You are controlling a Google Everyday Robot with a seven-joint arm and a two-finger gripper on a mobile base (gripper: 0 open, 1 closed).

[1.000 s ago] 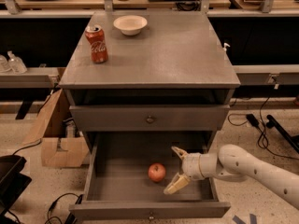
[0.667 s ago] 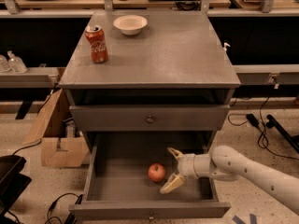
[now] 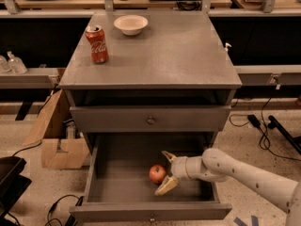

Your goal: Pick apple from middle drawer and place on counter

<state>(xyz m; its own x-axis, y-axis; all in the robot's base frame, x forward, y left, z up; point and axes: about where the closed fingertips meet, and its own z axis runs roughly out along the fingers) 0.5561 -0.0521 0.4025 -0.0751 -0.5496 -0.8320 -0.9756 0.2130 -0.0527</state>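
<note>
The small red apple (image 3: 157,173) lies on the floor of the open middle drawer (image 3: 99,182), near its centre. My gripper (image 3: 167,171) reaches into the drawer from the right on a white arm. It is open, with one fingertip (image 3: 167,156) behind the apple and the other (image 3: 165,186) in front of it, just to the apple's right. The apple sits at the mouth of the open fingers. The grey counter (image 3: 164,55) tops the cabinet above.
A red soda can (image 3: 97,44) and a white bowl (image 3: 130,24) stand on the counter's back left. A closed drawer front with a knob (image 3: 150,120) sits above the open drawer. A cardboard box (image 3: 59,140) stands left of the cabinet. Cables lie on the floor at right.
My gripper has moved left inside the drawer toward the apple, so its open fingers now reach either side of it. The apple has not moved.
</note>
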